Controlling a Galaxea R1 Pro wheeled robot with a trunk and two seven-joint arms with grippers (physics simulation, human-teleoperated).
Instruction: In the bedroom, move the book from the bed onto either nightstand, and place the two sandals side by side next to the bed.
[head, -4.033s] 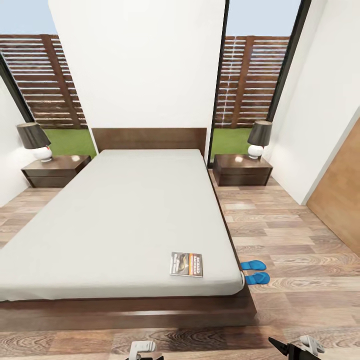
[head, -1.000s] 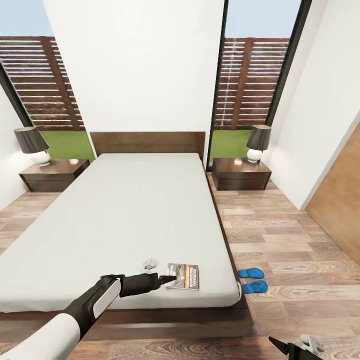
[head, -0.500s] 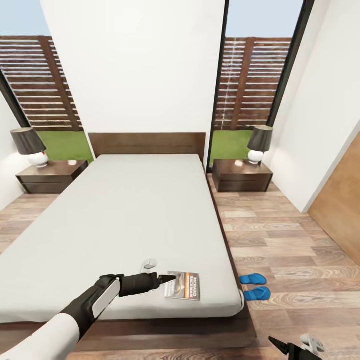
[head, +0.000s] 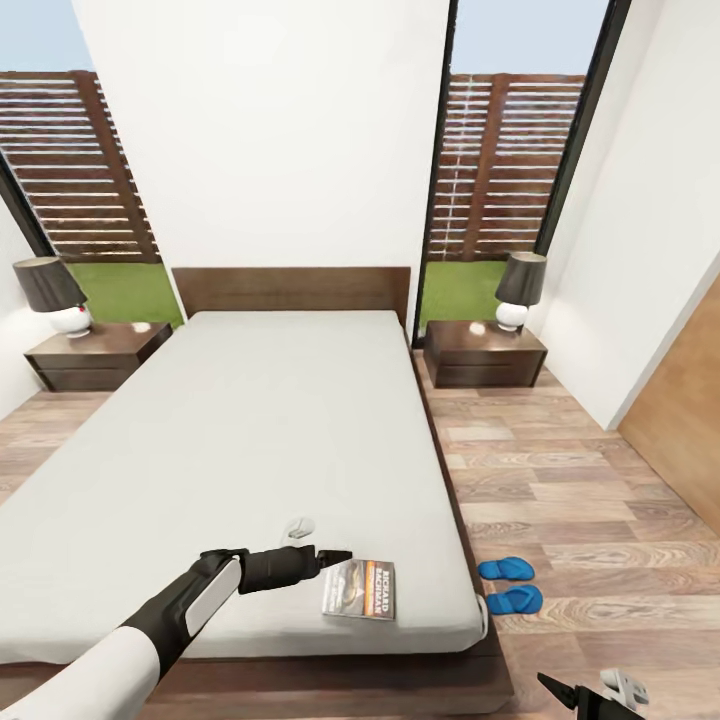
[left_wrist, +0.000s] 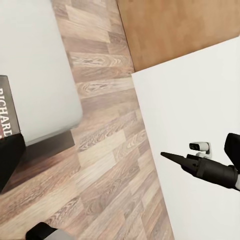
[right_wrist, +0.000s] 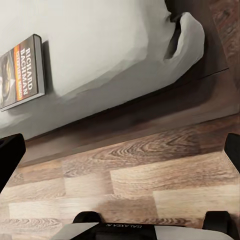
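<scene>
Right now my left gripper (head: 340, 556) hangs low over the bed (head: 250, 430) with its fingers spread wide and holding nothing, and the book (head: 360, 589) lies flat on the mattress just past and below the fingertips, near the foot corner. I judge it light, thin and slightly flexible, so I would pinch an edge. Off the bed's right side the two sandals (head: 510, 585) sit together on the floor, while my right gripper (head: 590, 697) also looks open.

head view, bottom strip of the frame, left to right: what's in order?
Left tool → book near the bed's corner → two sandals on the floor → right tool at the frame's lower edge.
</scene>
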